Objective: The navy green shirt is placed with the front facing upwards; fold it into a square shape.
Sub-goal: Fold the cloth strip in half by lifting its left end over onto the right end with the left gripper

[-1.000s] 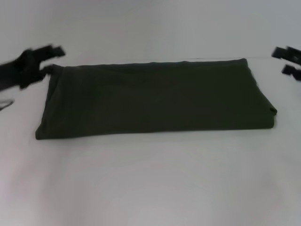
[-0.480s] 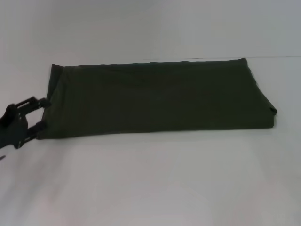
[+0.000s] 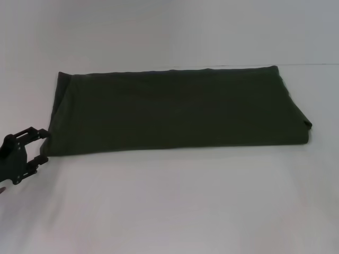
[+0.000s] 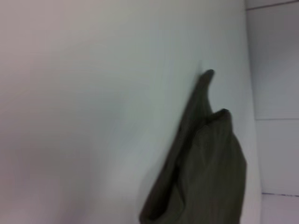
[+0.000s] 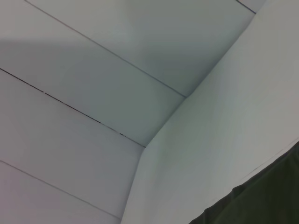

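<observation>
Navy green shirt (image 3: pixel 177 111) lies on white table (image 3: pixel 175 206), folded into long flat band running left to right, plain side up, no lettering showing. Just one shirt, one table. Left gripper (image 3: pixel 41 147) sits low at shirt's near left corner, two fingers spread fairly wide, tips right at cloth edge, nothing actually clamped. Left wrist view shows folded corner with layers gaping. Right gripper out of sight; its wrist view catches only shirt edge plus table and wall panels.
</observation>
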{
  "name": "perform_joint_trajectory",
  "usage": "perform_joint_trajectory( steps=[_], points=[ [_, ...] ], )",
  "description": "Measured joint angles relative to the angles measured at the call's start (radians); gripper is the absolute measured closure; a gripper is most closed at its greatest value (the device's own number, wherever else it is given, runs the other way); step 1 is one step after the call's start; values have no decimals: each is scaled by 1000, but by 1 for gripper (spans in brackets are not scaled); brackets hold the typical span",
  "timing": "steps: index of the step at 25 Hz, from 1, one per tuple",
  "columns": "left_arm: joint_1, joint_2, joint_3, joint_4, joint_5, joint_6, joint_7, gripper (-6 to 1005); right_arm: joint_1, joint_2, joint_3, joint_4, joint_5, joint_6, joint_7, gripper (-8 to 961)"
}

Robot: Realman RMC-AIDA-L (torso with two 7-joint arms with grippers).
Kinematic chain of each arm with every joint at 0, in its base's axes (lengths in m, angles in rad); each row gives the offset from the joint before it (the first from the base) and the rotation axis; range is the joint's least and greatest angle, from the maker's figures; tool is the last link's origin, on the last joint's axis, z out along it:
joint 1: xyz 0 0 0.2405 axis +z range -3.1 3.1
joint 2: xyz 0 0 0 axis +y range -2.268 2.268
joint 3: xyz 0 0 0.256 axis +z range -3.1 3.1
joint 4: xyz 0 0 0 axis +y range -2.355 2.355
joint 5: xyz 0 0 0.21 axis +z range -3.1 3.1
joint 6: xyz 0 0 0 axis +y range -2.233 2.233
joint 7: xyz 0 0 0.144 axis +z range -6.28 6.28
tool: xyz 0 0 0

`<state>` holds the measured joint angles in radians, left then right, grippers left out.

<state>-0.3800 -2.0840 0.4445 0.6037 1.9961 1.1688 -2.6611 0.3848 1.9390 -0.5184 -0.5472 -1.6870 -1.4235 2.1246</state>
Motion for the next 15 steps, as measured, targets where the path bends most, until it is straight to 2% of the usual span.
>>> perform_joint_trajectory(
  steps=[15],
  points=[
    [-24, 9, 2, -28, 26, -73, -52, 293, -4, 0, 0, 4, 1, 3, 4, 31]
  ],
)
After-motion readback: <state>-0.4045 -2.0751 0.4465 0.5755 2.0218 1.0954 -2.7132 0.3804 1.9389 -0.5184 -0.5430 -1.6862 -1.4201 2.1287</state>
